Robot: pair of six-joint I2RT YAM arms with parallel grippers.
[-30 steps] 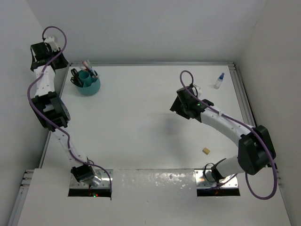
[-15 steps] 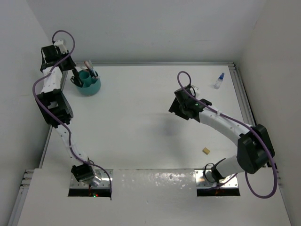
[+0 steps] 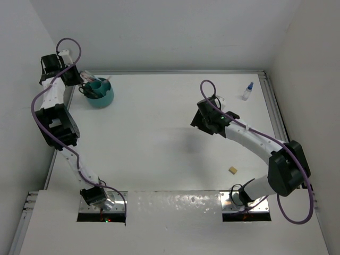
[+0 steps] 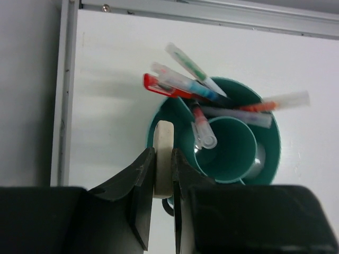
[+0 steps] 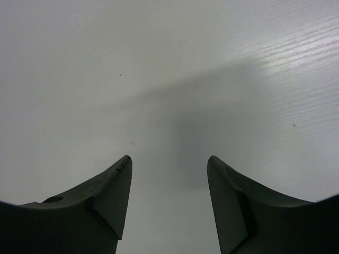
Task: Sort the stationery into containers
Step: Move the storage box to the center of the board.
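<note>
The round teal pot [image 3: 102,95] stands at the far left and holds several pens and black scissors [image 3: 86,90]. In the left wrist view the pot [image 4: 269,143] holds a red pen [image 4: 164,87], a green pen [image 4: 189,62] and others. My left gripper [image 4: 163,159] is shut on a tan eraser block [image 4: 162,135], held upright over the pot's left rim. My right gripper [image 5: 169,169] is open and empty above bare table, right of centre [image 3: 204,119]. A second tan block [image 3: 232,170] and a blue-capped bottle [image 3: 247,91] lie on the table. No tape ring shows.
A metal rail [image 3: 175,71] runs along the table's far edge, and another runs down the right edge [image 3: 272,111]. White walls close in on the left, back and right. The pot sits close to the far left corner.
My left gripper has swung from the far left wall over to the pot's left rim with the eraser block in it. My right gripper has barely moved.
</note>
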